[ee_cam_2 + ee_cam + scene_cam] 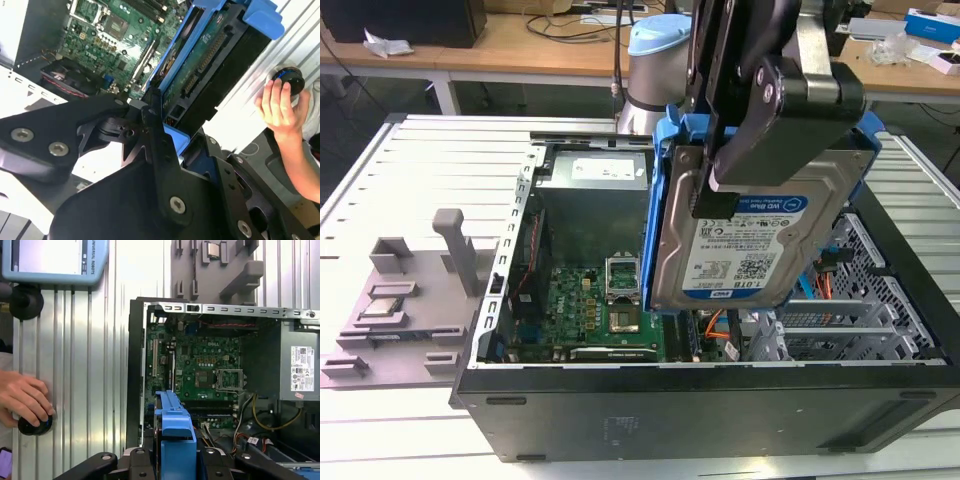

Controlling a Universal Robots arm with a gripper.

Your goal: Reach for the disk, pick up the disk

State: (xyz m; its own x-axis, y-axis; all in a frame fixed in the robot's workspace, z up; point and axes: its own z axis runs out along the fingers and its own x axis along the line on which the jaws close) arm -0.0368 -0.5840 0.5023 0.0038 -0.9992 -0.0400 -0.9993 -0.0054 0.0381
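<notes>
An open computer case (700,395) is seen on the ribbed metal table (410,180), with a green circuit board (590,305) on its floor, a grey power box (595,170) at the back and a metal drive cage (850,300) towards the exterior view's right; a grey plastic holder (410,290) lies beside the case, and a person's hand (22,397) is rested on a black knob (34,425) on the table. The disk (745,240), a silver drive with a white-and-blue label in a blue plastic frame, is held tilted above the case, clear of the board. It is clamped by the black pincer (760,130), whose fingers are closed on its upper part.
</notes>
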